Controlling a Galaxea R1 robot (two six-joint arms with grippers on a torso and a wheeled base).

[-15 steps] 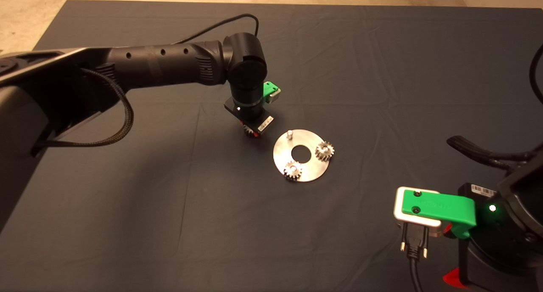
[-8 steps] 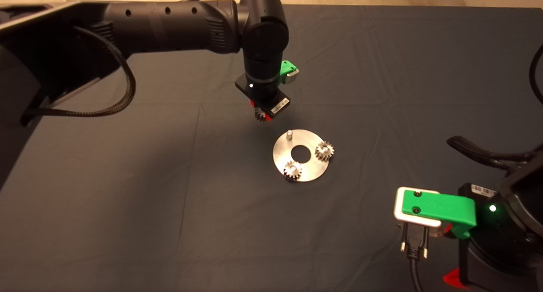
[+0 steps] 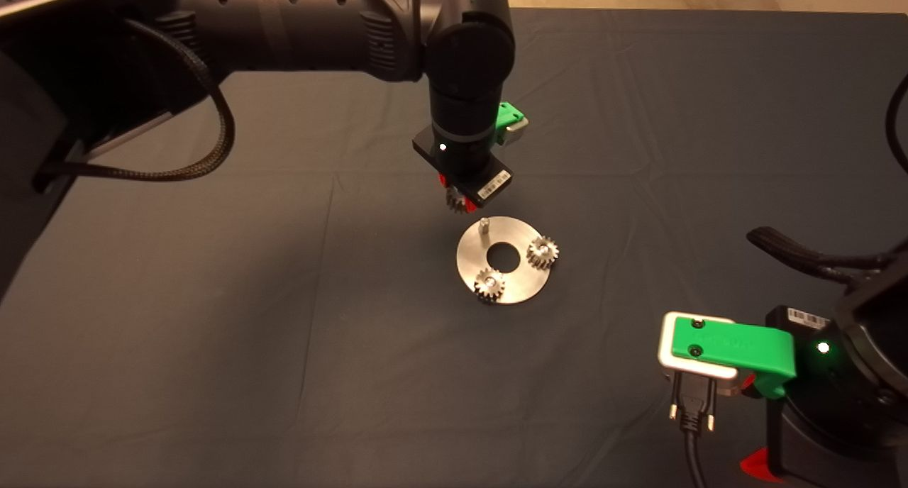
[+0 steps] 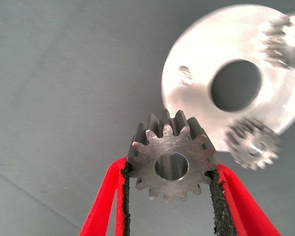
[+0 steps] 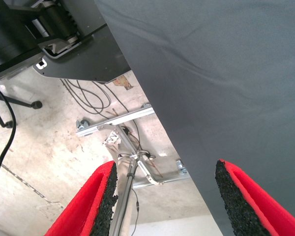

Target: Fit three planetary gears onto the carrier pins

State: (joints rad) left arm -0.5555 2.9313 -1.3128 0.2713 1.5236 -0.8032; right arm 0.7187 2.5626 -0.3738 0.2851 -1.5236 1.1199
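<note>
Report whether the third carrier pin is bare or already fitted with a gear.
Bare: the pin stands empty on the disc; the last gear is clamped in the left gripper.

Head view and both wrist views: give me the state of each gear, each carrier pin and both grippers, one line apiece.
Third gear: clamped between the left gripper's pads, held above the mat, not yet on a pin.
Front gear: seated on its pin.
Right-hand gear: seated on its pin.
Bare pin: upright, empty.
Carrier disc: flat on the mat.
Left gripper: shut on the third gear, beside the disc's edge near the bare pin.
Right gripper: open, parked at the mat's edge.
</note>
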